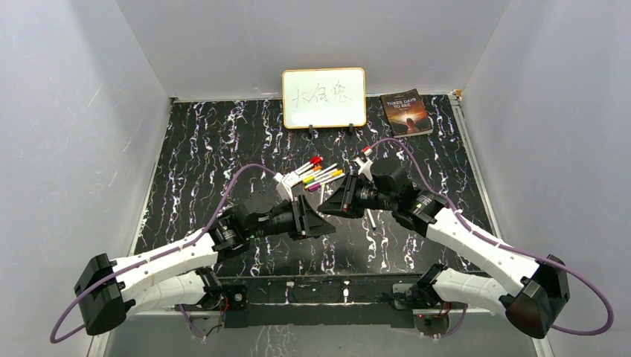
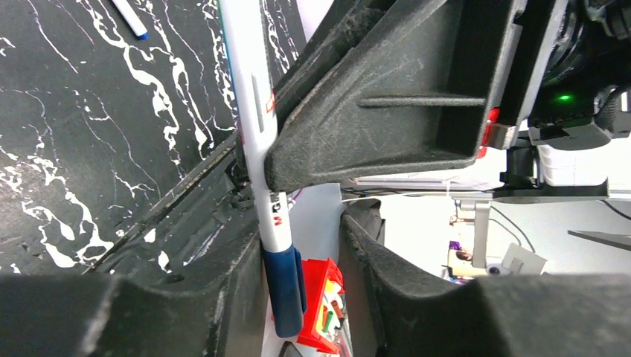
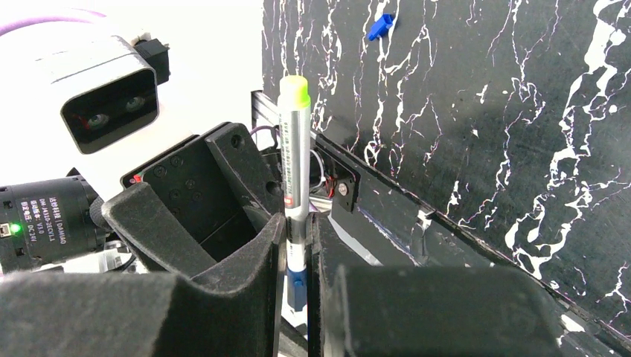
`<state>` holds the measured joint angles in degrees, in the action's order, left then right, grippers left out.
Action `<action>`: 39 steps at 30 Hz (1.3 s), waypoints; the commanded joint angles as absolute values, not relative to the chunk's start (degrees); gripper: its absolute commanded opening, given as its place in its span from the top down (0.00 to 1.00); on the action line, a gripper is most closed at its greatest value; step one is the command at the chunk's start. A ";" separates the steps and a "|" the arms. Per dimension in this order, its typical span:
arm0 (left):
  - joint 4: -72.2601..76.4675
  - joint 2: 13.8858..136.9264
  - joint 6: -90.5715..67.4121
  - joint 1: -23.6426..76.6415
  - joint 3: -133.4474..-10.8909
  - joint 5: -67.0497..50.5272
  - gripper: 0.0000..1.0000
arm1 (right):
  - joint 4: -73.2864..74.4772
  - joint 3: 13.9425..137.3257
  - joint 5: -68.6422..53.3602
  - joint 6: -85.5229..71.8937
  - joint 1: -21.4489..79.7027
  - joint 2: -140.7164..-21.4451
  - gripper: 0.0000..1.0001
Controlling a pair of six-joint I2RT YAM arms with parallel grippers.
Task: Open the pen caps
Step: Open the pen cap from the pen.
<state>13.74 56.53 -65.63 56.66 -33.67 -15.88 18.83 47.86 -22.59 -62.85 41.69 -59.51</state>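
Mid-frame over the desk (image 1: 223,149), right jaws clench a pen (image 2: 249,89) by its barrel; left jaws straddle its blue cap (image 2: 286,290), unclosed, with a gap on one side.

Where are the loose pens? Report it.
Top view: the pens lie fanned at the middle of the table, directly in front of the whiteboard.

The pen (image 2: 257,126) is glossy white plastic, the tool fingers (image 2: 446,312) matt grainy black, the table (image 2: 89,111) smooth and marbled.
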 commanded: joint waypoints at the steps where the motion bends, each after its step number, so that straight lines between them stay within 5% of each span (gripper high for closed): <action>1: 15.69 56.16 -65.48 57.24 -33.13 -15.47 0.70 | 15.20 47.82 -21.45 -63.74 42.09 -57.91 1.00; 8: 15.15 56.53 -65.49 57.45 -33.13 -15.73 0.97 | 15.51 47.46 -20.65 -63.94 42.04 -57.31 1.00; 12: 14.58 56.53 -65.47 57.39 -33.18 -15.66 1.00 | 15.76 47.29 -20.43 -63.98 42.02 -56.95 1.00; 16: 13.45 56.39 -65.02 57.43 -33.58 -15.56 1.00 | 16.99 47.73 -19.84 -63.82 41.99 -56.76 0.73; 19: 12.95 56.73 -64.87 57.53 -33.91 -15.89 1.00 | 17.61 48.20 -19.41 -63.46 42.05 -56.90 0.61; 39: 11.14 57.97 -64.37 57.65 -35.63 -15.38 1.00 | 14.37 46.23 -12.44 -68.42 52.70 -60.12 0.74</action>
<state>10.02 59.46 -64.93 57.36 -33.65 -15.75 19.00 47.00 -13.39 -66.15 49.93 -61.39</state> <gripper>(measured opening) 0.123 0.288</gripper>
